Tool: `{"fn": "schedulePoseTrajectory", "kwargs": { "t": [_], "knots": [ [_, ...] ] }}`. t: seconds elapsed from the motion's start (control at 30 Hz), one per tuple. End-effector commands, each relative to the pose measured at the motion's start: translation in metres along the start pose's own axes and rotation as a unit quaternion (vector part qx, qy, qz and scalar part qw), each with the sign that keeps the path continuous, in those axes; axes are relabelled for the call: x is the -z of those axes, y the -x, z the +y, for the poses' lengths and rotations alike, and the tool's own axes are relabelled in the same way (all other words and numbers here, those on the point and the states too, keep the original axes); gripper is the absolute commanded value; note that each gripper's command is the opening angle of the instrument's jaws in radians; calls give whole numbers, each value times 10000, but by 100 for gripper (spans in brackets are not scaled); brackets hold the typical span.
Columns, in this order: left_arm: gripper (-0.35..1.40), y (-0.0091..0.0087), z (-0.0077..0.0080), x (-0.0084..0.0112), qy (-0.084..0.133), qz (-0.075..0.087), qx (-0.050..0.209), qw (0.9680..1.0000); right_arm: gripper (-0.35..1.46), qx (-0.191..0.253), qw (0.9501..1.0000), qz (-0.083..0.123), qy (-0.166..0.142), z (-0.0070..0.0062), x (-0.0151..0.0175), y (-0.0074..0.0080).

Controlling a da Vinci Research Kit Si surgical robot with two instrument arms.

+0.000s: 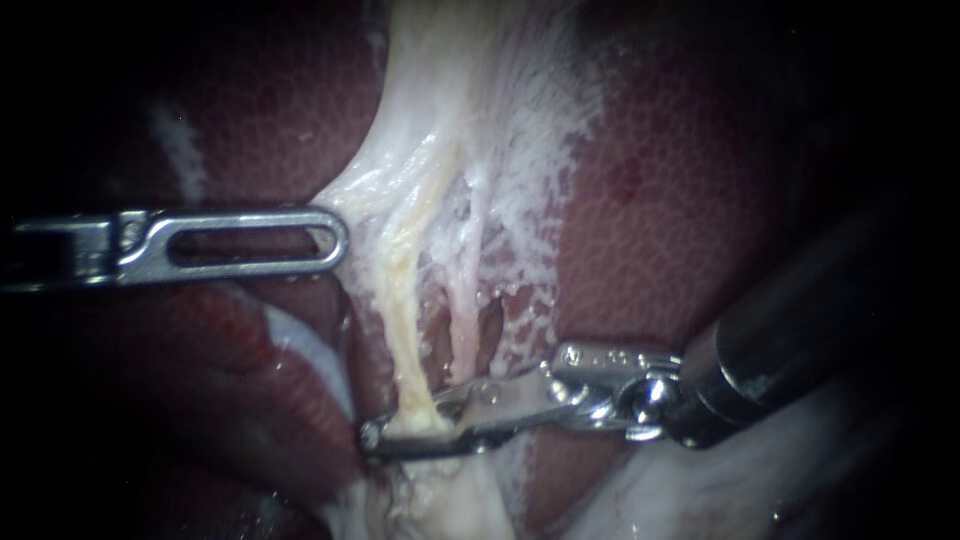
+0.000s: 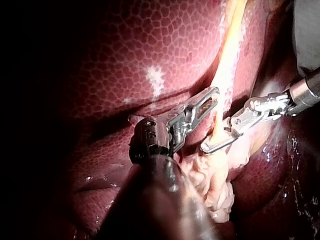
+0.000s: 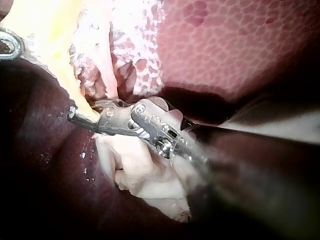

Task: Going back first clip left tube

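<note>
Slender metal right instrument [image 1: 385, 432] – jaws pinch the pale yellow, cord-like left tube [image 1: 400, 320] at its near end. Risk: withdrawing while clamped could tear it — release first.

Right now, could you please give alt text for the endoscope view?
The right instrument has its jaws shut on the yellowish left tube near its lower end. The left instrument lies level, its tip against pale tissue beside the red liver.
</note>
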Motion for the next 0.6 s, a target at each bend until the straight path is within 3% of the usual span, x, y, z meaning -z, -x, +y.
{"fn": "schedulePoseTrajectory", "kwargs": {
  "t": [0.03,0.27,0.33,0.5,0.6],
  "knots": [
    [-35,0,0,0,2,-3,-1,10000,-35,0,10000,0,3,0,0,0],
    [-35,0,0,0,2,-3,-2,10000,-35,1,10000,-14,8,0,0,0],
    [-35,0,0,0,2,-3,-2,10000,-10,1,10000,-15,6,0,0,1],
    [-35,0,0,0,2,-3,-2,10000,32,-1,10000,1,3,0,0,0],
    [-35,0,0,0,2,-4,-2,10000,39,172,9998,47,-20,1,-1,-2]
  ]
}}
